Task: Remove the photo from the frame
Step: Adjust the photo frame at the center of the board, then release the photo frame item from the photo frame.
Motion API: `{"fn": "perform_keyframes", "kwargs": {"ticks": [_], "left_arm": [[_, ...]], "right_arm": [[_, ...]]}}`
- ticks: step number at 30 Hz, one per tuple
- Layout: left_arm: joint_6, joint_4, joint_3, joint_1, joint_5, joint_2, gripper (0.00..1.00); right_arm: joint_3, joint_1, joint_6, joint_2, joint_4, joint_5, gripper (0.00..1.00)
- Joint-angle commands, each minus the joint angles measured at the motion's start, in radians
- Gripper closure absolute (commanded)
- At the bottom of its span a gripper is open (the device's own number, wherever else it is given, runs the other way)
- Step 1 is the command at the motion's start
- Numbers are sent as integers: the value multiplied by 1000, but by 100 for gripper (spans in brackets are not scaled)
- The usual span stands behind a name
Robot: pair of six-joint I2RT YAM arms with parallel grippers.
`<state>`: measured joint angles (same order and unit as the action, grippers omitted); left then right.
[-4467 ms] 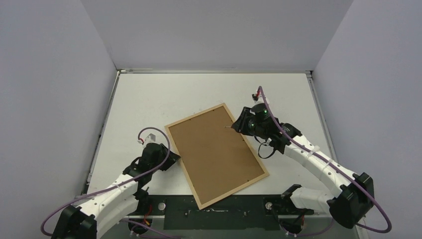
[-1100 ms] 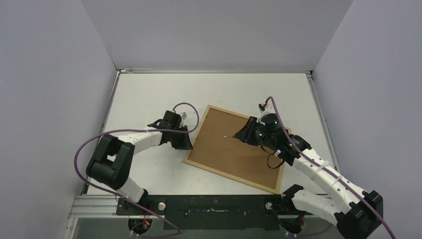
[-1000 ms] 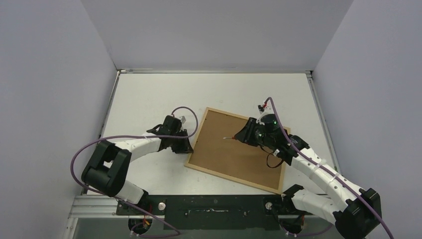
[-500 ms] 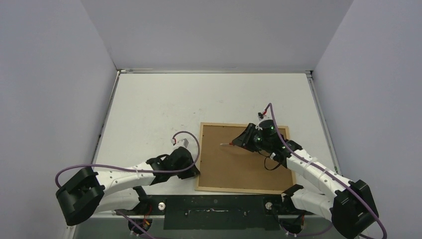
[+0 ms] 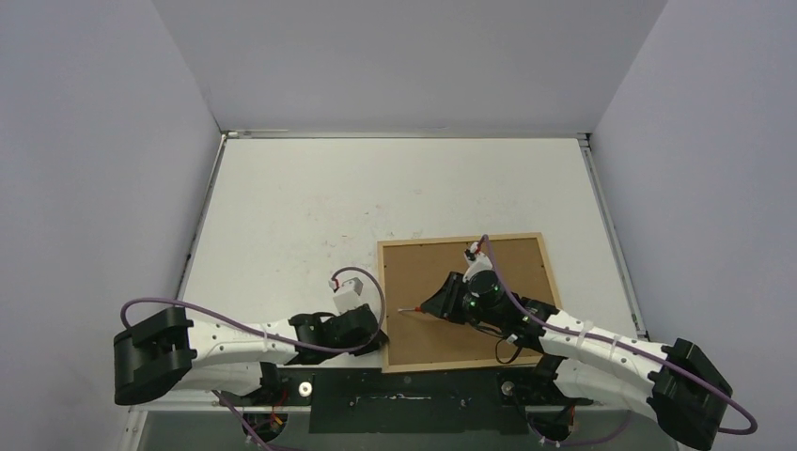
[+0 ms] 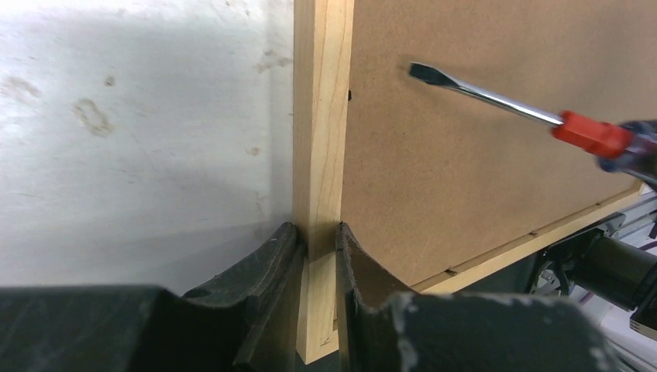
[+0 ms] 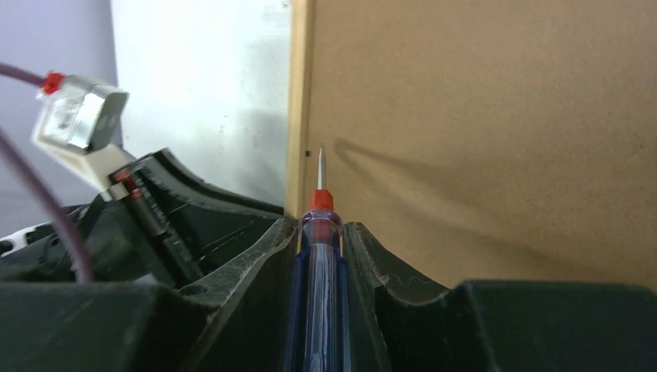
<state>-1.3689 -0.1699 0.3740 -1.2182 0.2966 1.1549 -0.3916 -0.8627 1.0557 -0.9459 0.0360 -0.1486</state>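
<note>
The frame (image 5: 461, 239) lies at the table's (image 5: 301, 207) 5 o'clock; the low-stretched left gripper (image 5: 378, 343) pinches its 9 o'clock side, and the right gripper (image 5: 434, 307) above it clamps a screwdriver (image 5: 412, 309) pointing to 9 o'clock.

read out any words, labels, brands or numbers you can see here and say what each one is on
No readable word, label, brand, number or sign shows in any view.
backing panel: plain brown board, nothing printed.
frame: bare light wood, no mark.
screwdriver: red collar and blue handle, no lettering visible.
table: only smudges, no writing.
</note>
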Motion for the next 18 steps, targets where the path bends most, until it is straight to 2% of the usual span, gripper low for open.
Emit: {"fn": "perform_keyframes", "kwargs": {"ticks": [1,7,12,15,18], "left_arm": [[-74,-136,-71,-73,17,98,100],[-87,-114,-86,-86,34,105,100],[-103,-125,-126,-87,45,35,100],[-105,-145,-147,-87,61,-29,100],[-107,-189,-161,-87,75,-92,100]], "right_arm": [[37,-33,52,-14,-139,116,100],[44,-58,63,-76,-181,91,100],[13,-59,42,-41,-94,93,100],[-53,-59,-1,-40,35,84,100],[-63,-58,0,-55,30,37,100]]}}
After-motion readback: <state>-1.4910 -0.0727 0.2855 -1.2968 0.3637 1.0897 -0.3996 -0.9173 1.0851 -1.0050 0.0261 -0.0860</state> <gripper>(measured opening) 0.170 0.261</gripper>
